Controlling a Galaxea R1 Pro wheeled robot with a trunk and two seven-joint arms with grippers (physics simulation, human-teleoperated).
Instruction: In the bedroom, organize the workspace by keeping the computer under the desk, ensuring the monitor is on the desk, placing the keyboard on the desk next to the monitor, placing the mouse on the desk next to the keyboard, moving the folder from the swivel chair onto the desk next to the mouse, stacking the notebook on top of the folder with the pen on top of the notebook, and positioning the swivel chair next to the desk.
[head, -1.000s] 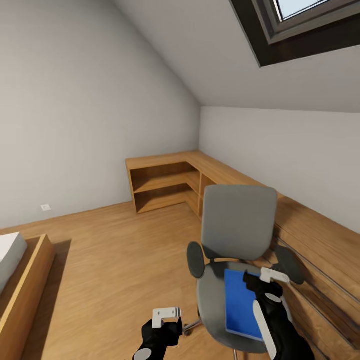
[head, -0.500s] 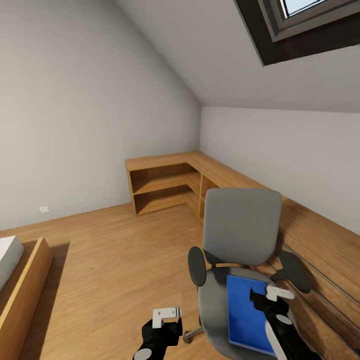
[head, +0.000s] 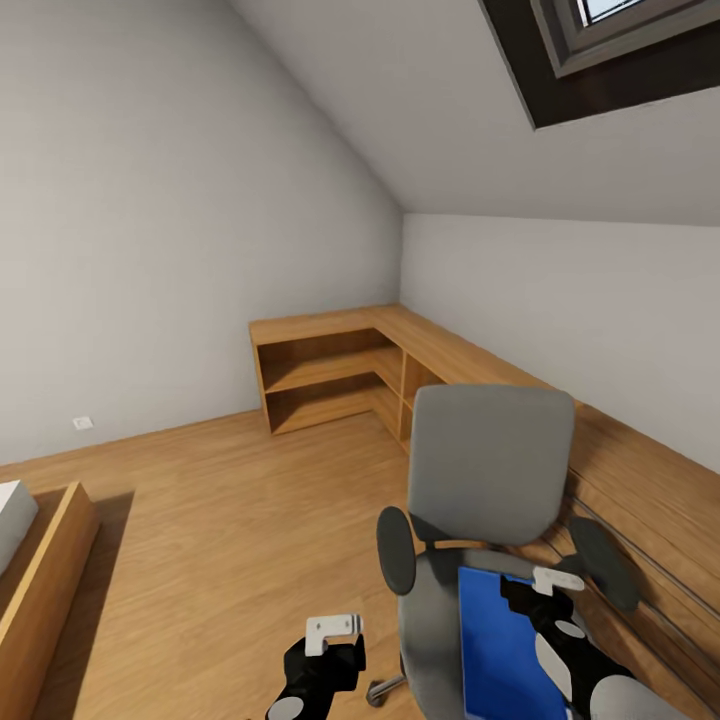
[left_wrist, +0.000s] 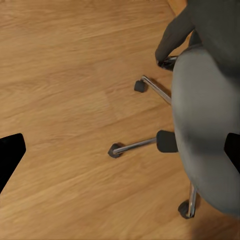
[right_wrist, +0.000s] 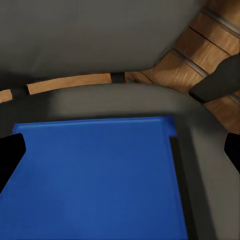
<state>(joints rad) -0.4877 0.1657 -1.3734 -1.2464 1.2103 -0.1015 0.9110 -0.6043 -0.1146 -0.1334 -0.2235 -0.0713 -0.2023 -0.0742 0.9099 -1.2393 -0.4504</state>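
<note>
Lower right of frame: right gripper (head: 548, 590), fingers spread wide and empty, poised over flat bright-blue folder (head: 500, 645) on grey padded swivel chair (head: 487, 470), apparently for pickup; left gripper (head: 330, 640), open and empty, idles at lower centre.

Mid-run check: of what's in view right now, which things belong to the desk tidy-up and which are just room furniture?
Part of the job:
- folder, lying flat on the chair seat
- swivel chair
- right gripper, over the folder, jaws open

Just there:
- wooden corner shelf unit
- low wooden cabinets along the wall behind the chair
- bed frame
- skylight
</note>
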